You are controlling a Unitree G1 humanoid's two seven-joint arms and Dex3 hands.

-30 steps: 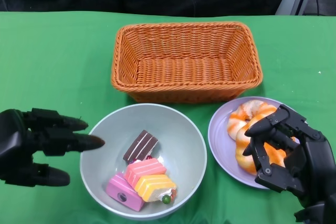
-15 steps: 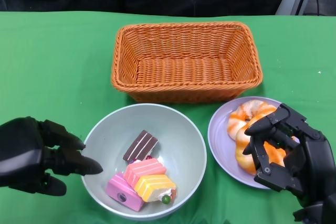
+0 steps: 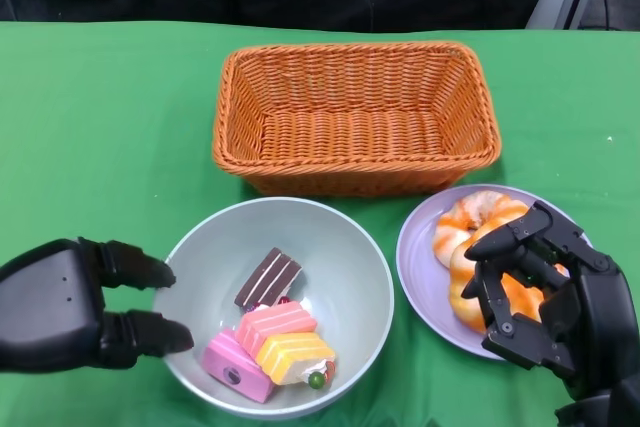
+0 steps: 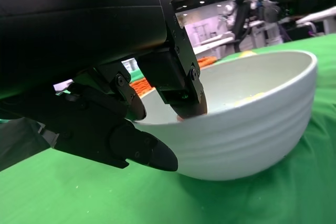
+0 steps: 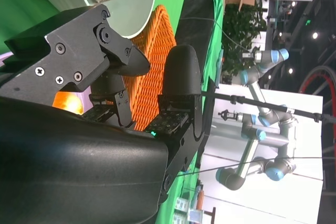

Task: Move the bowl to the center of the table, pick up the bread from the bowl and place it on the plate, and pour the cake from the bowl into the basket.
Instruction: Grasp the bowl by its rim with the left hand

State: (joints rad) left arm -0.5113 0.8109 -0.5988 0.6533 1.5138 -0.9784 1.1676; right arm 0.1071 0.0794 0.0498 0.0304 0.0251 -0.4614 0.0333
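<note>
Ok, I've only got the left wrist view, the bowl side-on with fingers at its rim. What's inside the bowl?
Observer: Only cake pieces, four of them, lying toward the near side of the bowl. No bread in it.
Operator: Where's the bread then?
Observer: The bread lies on the purple plate to the right of the bowl, with the right hand arched over it.
Operator: And the basket?
Observer: The basket sits just behind the bowl and holds nothing.

Cakes [image 3: 270, 342] in bowl [image 3: 355, 257], bread [image 3: 470, 237] on plate [image 3: 415, 257]
</note>
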